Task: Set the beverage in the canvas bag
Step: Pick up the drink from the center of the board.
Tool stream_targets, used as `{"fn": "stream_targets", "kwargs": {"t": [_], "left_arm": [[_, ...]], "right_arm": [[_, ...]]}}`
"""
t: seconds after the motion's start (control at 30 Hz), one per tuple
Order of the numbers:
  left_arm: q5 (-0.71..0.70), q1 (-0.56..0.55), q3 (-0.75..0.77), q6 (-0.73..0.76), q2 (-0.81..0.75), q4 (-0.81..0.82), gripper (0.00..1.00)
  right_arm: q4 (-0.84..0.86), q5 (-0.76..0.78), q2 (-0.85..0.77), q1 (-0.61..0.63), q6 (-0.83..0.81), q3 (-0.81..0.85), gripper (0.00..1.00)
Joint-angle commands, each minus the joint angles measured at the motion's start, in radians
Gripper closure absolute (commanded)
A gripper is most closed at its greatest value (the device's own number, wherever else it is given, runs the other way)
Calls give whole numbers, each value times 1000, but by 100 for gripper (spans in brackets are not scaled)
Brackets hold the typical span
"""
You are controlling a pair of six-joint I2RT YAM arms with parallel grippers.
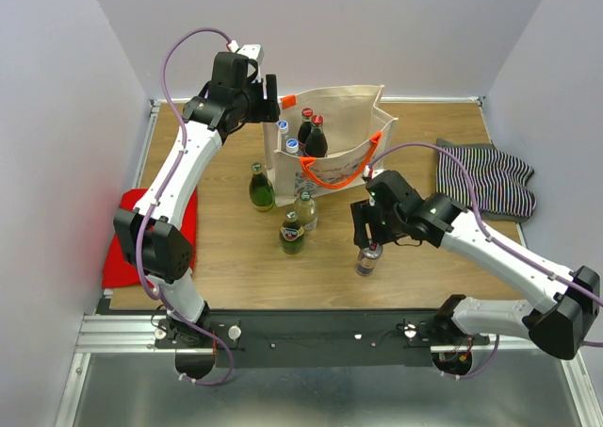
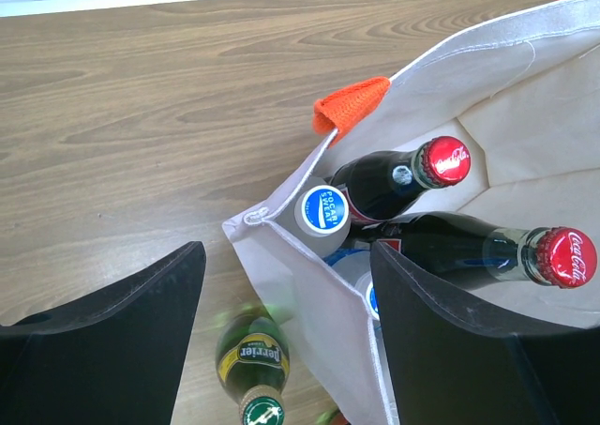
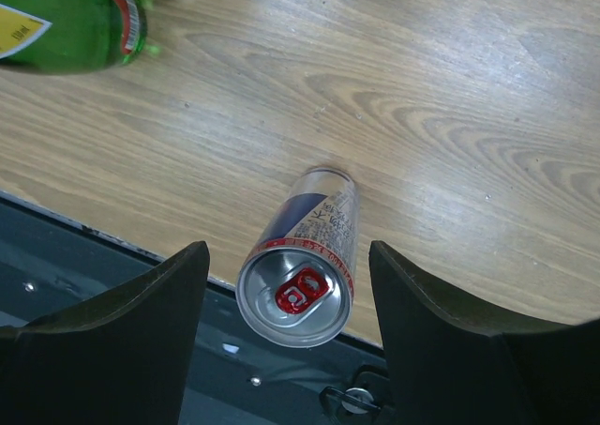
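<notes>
The cream canvas bag (image 1: 341, 135) with orange handles stands at the back middle, holding two cola bottles (image 2: 441, 167) and white-capped bottles (image 2: 323, 211). My left gripper (image 1: 269, 99) is open and is in the air by the bag's left corner; it also shows in the left wrist view (image 2: 286, 251). A silver-blue can (image 1: 368, 258) with a red tab stands upright near the front edge. My right gripper (image 1: 369, 231) is open just above it, its fingers on either side of the can (image 3: 300, 284) without touching; the gripper also shows in the right wrist view (image 3: 286, 251).
A green Perrier bottle (image 1: 261, 188), another green bottle (image 1: 292, 233) and a clear bottle (image 1: 306, 209) stand in front of the bag. A red cloth (image 1: 125, 250) lies at the left, a striped cloth (image 1: 485, 178) at the right. The black rail (image 1: 311, 328) runs along the front edge.
</notes>
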Motion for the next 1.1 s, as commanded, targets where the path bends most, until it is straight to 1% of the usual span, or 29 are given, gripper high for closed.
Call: {"fn": "stream_targets", "kwargs": {"t": [0.0,0.37,0.57,0.7,0.73,0.8,0.83,0.9,0.93,1.03,1.07], "left_arm": [[-23,-1,-4,19,-19,-7,20],[-25,0,-7,24,-10,-3,20],[-25,3,-13,24,-8,2,20],[-25,5,-21,24,-11,5,20],[-25,3,-21,24,-10,5,20],[-25,7,-21,24,-11,7,20],[-25,5,-21,22,-11,7,20],[-25,7,-19,24,-11,7,20],[-25,8,-19,24,-11,5,20],[-25,8,-16,24,-14,5,20],[-25,8,-16,25,-18,7,20]], "right_arm": [[14,-23,11,4,15,-31,23],[-26,-61,6,10,29,-59,24],[-50,-61,6,16,33,-71,28],[-53,-67,22,16,35,-68,39],[-55,-69,23,17,36,-68,51],[-55,-68,31,19,36,-64,68],[-61,-66,39,16,35,-55,83],[-63,-63,48,17,35,-45,97],[-67,-61,52,17,35,-39,99],[-78,-39,52,19,35,4,99],[-84,-29,56,19,35,45,99]]}}
